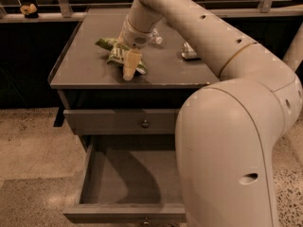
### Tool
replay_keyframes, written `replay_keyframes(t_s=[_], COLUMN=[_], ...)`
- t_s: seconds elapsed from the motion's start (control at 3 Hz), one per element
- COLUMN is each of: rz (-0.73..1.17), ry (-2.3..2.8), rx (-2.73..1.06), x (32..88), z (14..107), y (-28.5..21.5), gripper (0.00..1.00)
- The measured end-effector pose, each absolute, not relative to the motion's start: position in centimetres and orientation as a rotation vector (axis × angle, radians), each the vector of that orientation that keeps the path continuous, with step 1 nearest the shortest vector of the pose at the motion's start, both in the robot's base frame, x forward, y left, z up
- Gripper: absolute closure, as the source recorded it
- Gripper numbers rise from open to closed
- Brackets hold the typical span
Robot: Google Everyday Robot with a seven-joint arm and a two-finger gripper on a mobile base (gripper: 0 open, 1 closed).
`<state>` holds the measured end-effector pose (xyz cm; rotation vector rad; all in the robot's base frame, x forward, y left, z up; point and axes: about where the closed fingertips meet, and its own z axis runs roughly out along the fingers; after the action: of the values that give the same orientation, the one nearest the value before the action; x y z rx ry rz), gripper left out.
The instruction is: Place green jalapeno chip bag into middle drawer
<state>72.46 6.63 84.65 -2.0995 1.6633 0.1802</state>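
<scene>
The green jalapeno chip bag (112,56) lies crumpled at the middle of the grey cabinet top (85,72). My gripper (125,68) reaches down from the arm above and is still open, closing on the bag, with one cream finger (130,64) lying across its right end. The bag sits low, at or just above the top. The middle drawer (128,183) is pulled open below the cabinet's front, and its inside is bare. It lies well below and in front of the gripper.
The upper drawer (118,122) with its round knob (145,124) is shut. A clear bottle (156,38) lies behind my wrist and a silver-green can (188,51) is to its right. My arm's bulky body (227,164) fills the right foreground.
</scene>
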Motion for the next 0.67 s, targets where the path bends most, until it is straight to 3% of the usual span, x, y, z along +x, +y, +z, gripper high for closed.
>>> replay_keyframes(t_s=[0.67], rz=[0.180], ry=[1.663], rx=[-2.100], x=[72.46], z=[84.64], y=[6.63], gripper=[0.69])
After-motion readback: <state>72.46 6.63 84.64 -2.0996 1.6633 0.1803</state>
